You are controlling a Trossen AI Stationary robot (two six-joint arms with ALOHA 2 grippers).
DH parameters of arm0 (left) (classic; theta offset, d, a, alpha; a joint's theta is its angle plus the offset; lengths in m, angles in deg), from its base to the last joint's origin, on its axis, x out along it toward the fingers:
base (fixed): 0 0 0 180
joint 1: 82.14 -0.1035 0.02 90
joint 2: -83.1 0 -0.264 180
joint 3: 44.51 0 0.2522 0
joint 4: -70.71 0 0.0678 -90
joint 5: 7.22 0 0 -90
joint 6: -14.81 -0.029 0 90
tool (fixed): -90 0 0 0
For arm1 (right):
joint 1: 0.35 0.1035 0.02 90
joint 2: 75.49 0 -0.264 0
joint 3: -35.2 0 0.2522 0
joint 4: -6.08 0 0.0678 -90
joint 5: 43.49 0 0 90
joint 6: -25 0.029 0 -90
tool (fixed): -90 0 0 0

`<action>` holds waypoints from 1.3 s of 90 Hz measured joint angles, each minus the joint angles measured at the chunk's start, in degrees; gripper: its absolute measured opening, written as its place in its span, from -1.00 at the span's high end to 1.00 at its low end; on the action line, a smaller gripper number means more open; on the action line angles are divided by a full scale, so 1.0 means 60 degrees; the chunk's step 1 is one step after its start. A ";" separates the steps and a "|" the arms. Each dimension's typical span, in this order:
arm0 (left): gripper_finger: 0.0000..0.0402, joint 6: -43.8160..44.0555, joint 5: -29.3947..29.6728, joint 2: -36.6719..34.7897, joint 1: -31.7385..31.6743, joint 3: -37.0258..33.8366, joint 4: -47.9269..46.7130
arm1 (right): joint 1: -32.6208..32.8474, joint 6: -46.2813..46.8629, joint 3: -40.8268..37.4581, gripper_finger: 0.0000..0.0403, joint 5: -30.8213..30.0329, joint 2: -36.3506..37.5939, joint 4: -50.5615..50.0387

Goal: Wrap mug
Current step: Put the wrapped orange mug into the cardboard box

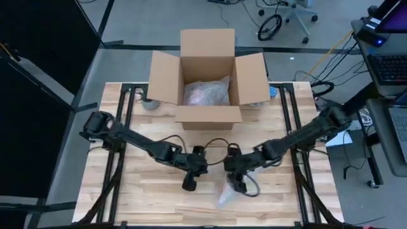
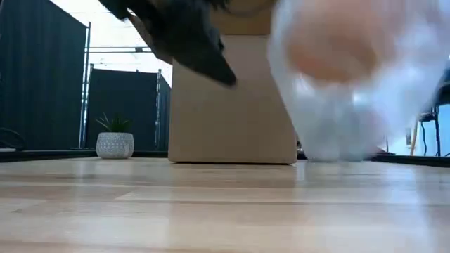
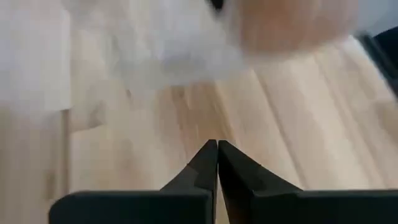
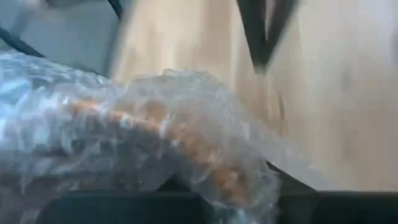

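An orange mug in clear bubble wrap [image 4: 155, 143] fills the right wrist view. It also shows in the low view as a wrapped bundle [image 2: 344, 77] hanging above the tabletop, and in the high view as a pale bundle [image 1: 227, 197] near the table's front edge. My right gripper [image 1: 236, 182] is at this bundle, its fingers hidden under the wrap. Just to the bundle's left, my left gripper [image 3: 217, 148] hovers over bare wood with its fingers shut and nothing between them. My right gripper holds the bubble-wrapped mug, coming at it from above and the far side. The wrap [image 4: 205, 180] bulges over the fingers and hides the place of contact. The bundle [image 2: 337, 140] hangs clear of the table.
An open cardboard box [image 1: 208, 79] with more bubble wrap [image 1: 206, 94] inside stands at the table's far middle. A small grey pot [image 1: 150, 103] with a plant sits left of the box. Bare wooden tabletop [image 1: 146, 191] lies on both sides of the grippers.
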 joint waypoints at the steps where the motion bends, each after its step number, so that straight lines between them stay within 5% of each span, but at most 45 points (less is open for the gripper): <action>1: 1.00 0.0012 0.0019 -0.0068 0.0031 0.0000 0.0012 | 0.0020 -0.0103 0.0075 0.92 -0.0048 0.0070 -0.0026; 31: 1.00 0.0091 0.0389 -0.2491 0.0454 -0.0004 -0.0949 | -0.0164 -0.5110 0.4065 0.92 -0.0664 0.0955 0.0036; 57: 1.00 -0.0214 0.1247 -0.4564 0.0423 -0.0004 -0.1858 | -0.2782 -0.8684 0.6283 0.92 -0.2797 0.0928 0.0549; 87: 1.00 -0.0441 0.2721 -0.5533 0.0426 -0.0004 -0.3345 | -0.7674 -0.6615 0.6325 0.92 -0.2118 -0.0295 -0.1459; 101: 1.00 -0.0961 0.4096 -0.5557 0.0353 -0.0004 -0.3565 | -0.8617 -0.5732 0.6310 0.92 -0.0612 -0.1614 -0.2067; 117: 1.00 -0.1428 0.4345 -0.5519 -0.0291 -0.0004 -0.3601 | -0.8758 -0.5968 0.6310 0.93 -0.0358 -0.2884 -0.2545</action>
